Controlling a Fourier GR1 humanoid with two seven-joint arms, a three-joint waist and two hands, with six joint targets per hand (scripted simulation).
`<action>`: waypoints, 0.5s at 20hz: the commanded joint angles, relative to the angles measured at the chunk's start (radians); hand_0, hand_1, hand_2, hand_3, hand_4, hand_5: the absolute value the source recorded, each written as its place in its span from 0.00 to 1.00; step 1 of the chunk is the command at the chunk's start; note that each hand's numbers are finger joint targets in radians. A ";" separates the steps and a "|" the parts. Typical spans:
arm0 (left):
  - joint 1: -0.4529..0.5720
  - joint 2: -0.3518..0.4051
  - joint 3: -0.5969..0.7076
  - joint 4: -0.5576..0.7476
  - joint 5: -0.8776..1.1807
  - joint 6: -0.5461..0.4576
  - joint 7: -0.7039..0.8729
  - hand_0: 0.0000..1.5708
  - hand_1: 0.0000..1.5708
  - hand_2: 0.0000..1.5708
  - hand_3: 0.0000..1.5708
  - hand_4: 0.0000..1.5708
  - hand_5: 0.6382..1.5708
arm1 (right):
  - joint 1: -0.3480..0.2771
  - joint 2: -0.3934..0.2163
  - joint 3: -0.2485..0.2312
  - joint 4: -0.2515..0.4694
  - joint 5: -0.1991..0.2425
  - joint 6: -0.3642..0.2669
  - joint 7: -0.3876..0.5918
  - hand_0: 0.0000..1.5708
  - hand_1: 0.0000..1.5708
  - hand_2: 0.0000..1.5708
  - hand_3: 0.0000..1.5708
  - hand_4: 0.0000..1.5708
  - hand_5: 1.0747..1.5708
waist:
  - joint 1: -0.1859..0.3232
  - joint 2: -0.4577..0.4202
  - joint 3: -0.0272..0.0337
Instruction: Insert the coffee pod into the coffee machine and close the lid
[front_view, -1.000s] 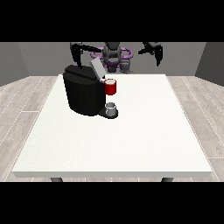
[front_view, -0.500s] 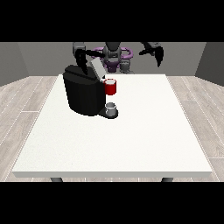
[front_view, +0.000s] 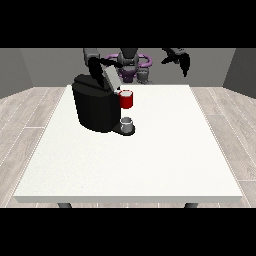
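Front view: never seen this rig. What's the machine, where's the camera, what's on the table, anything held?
The camera stands across the white table and faces a humanoid robot at the top of the view. On the table sits a black coffee machine with a red thing at the machine and a grey thing on its base; I cannot tell if that is the pod. The hand at the view's right is raised above the table's far edge, holding nothing visible. The hand at the view's left is just above the machine's top; what it holds cannot be made out.

My hand at the view's left (front_view: 100, 64) hangs just above the boxy black coffee machine (front_view: 95, 107); the other hand (front_view: 183, 61) is raised, well apart.
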 joint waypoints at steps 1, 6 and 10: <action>0.024 -0.005 -0.008 -0.035 -0.001 0.023 0.016 0.00 0.00 0.00 0.00 0.22 1.00 | 0.004 0.041 0.050 0.014 0.048 -0.028 -0.039 0.00 0.00 0.00 0.00 0.08 1.00 | -0.003 0.001 0.0002; 0.036 0.033 -0.014 -0.003 -0.020 -0.011 -0.045 0.00 0.00 0.00 0.00 0.22 1.00 | -0.125 0.010 0.067 -0.003 0.075 -0.029 0.020 0.00 0.00 0.00 0.00 0.08 1.00 | 0.039 0.041 -0.0003; 0.030 -0.034 -0.072 -0.047 -0.023 0.007 -0.004 0.00 0.00 0.00 0.00 0.23 1.00 | -0.168 -0.009 0.047 0.018 0.082 -0.049 0.016 0.00 0.00 0.00 0.00 0.00 1.00 | 0.085 0.065 0.0003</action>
